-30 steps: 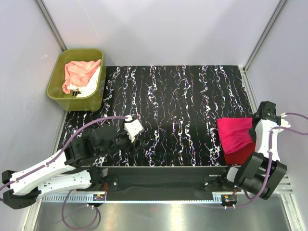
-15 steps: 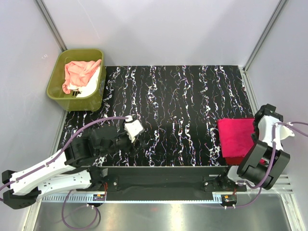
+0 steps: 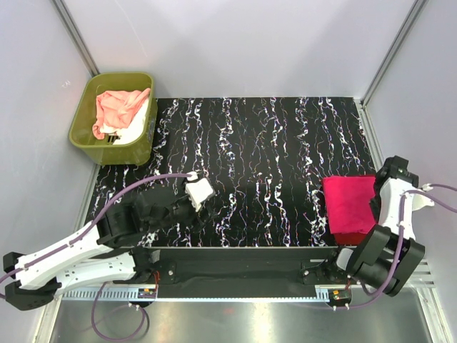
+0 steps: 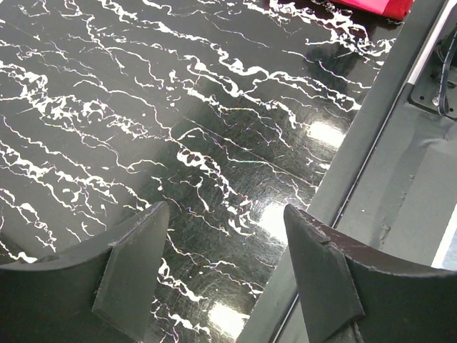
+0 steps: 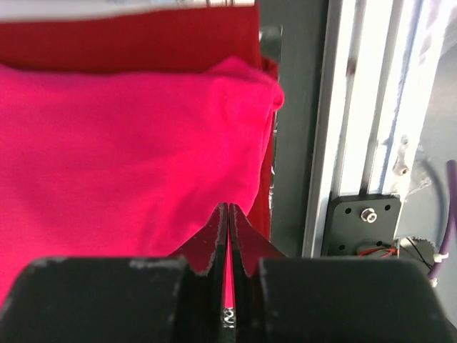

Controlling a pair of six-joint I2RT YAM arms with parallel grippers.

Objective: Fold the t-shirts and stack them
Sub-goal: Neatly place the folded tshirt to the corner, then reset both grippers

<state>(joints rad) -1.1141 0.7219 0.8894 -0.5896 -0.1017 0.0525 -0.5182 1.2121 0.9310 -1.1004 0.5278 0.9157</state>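
- Hot pink shirt (image 3: 348, 200) lies folded on the darker red shirt (image 3: 353, 236), at the table's (image 3: 264, 143) 4 o'clock edge.
- At 10 o'clock, the peach shirt (image 3: 118, 107) and white shirt (image 3: 139, 125) lie crumpled in the green tub (image 3: 82, 118).
- The right gripper (image 5: 227, 214) is clenched over the pink cloth.
- The left gripper (image 4: 225, 211) hangs released above the table.

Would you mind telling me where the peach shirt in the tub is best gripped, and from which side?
Probably by a raised fold near the middle of the peach shirt, coming straight down from above. It lies crumpled on the white shirt inside the tub, whose walls block a sideways approach, and the bunched cloth gives the jaws a ridge to pinch.
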